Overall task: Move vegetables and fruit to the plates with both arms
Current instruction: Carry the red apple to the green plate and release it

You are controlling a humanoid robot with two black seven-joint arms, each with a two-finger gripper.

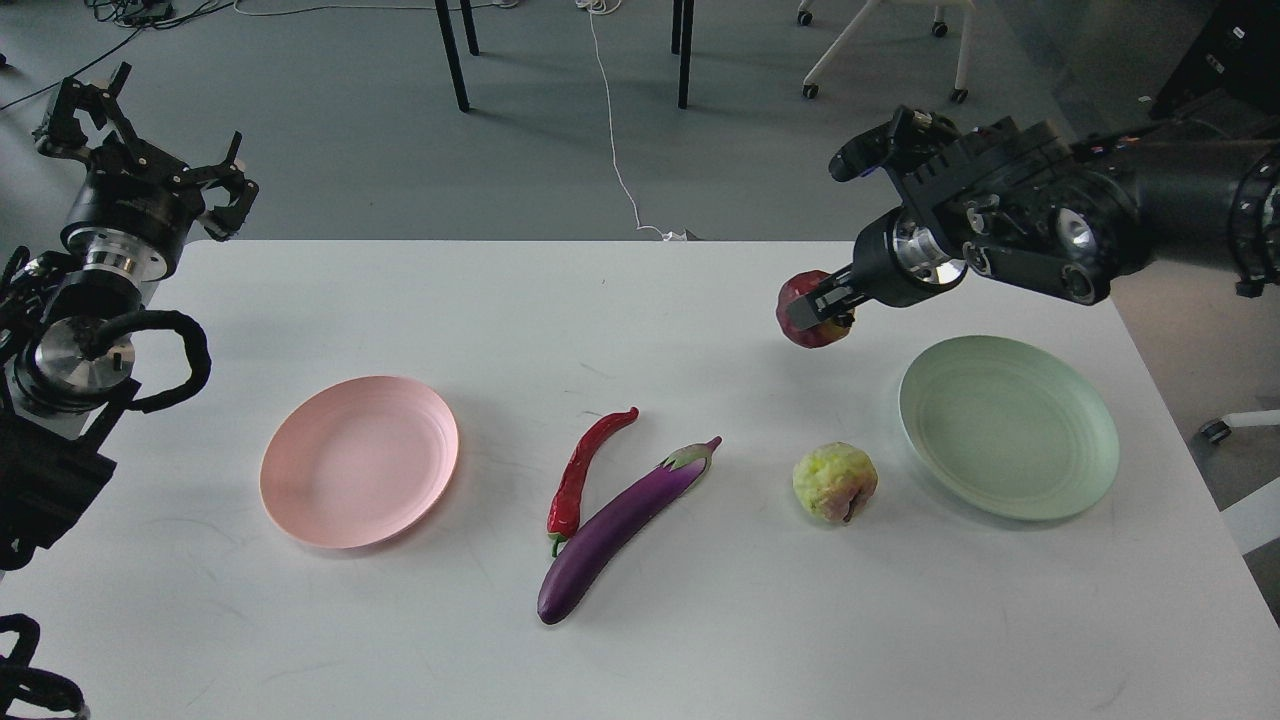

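- Right gripper has the pomegranate pinched between its fingers, up off the desk and a bit left of the green plate.
- You want to swing it right over that plate's middle, come down low, then let go. It's round, so a drop from height would probably send it rolling off the shallow rim.
- Grip looks like it's on the fruit's near side rather than centred, so I'd move slow to keep it from slipping.
- Bumpy yellow-green fruit sits just left of the green plate, close to your path. Stay high while crossing so you don't knock it.
- Left gripper is up past the desk's far left corner, fingers spread wide, holding nothing.
- Pink plate is bare, with the chili and eggplant lying side by side mid-desk, near touching at the low end. Those look like the left arm's job.
- Neither plate has anything on it yet, so it's early days.
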